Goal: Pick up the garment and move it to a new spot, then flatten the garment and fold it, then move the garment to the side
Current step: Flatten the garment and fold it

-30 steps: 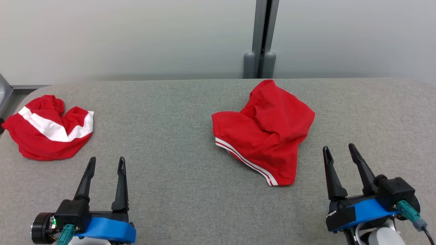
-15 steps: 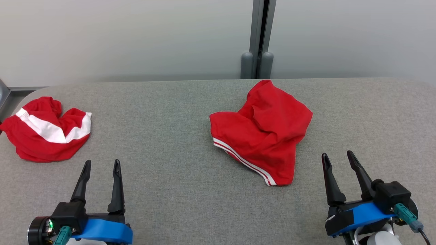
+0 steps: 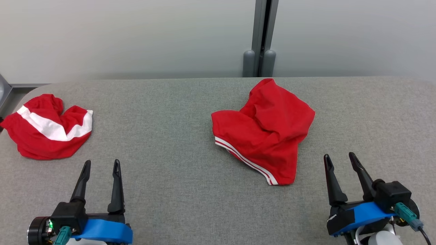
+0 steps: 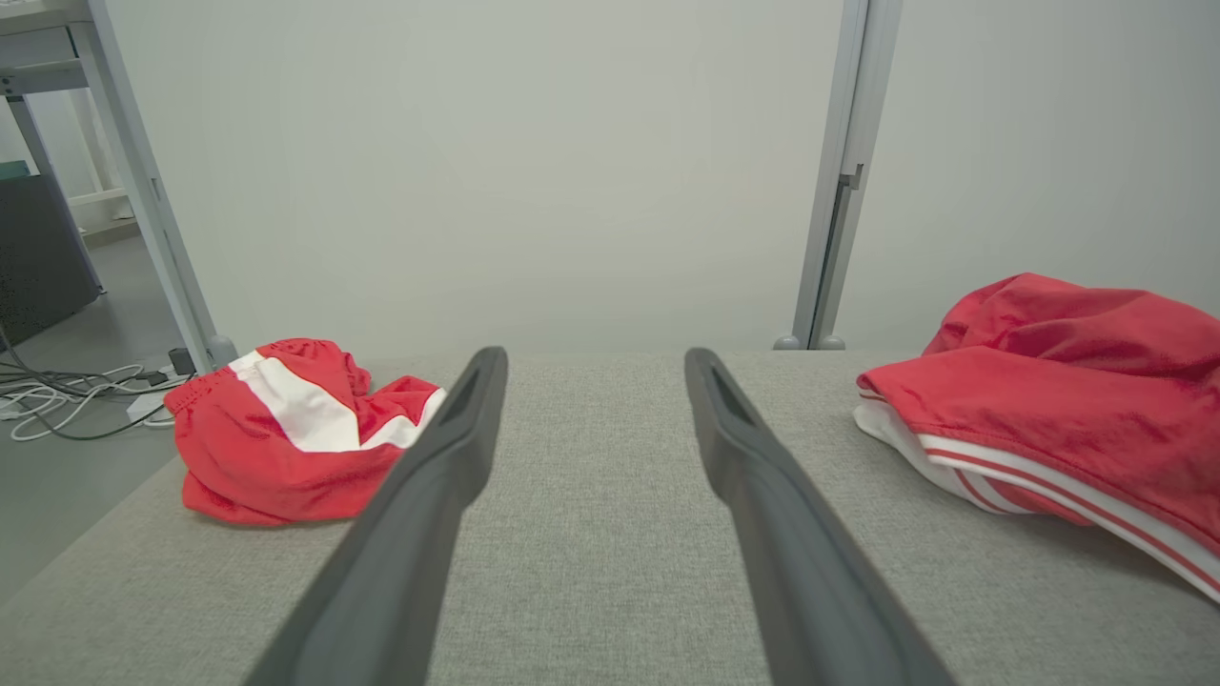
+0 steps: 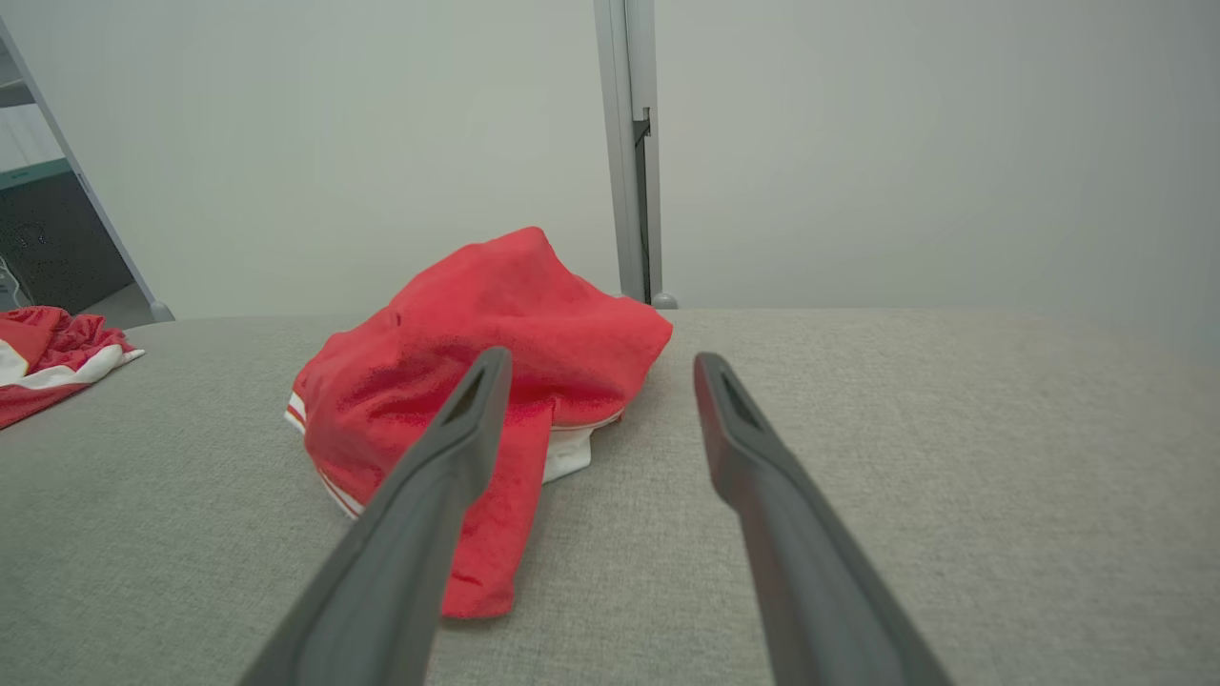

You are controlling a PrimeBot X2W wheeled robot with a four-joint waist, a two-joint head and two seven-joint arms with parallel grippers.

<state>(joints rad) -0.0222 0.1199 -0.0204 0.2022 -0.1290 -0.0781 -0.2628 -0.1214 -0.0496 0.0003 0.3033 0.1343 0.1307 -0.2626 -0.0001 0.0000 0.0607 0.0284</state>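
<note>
Table [image 3: 177, 112]: grey fabric top, spreading beneath and ahead of both claws. Striped red garment [image 3: 265, 132]: crumpled heap with thin white stripes along one hem, lying on the table ahead and to the left of the right claw [image 3: 339, 156], near it but not touching; ahead and well to the right of the left claw [image 3: 102, 162]. Banded red garment [image 3: 47, 131]: smaller bunched heap with a broad white band, ahead and to the left of the left claw, apart from it. Left claw: fingers spread apart, clear of both garments. Right claw: fingers spread apart, clear of the cloth.
</note>
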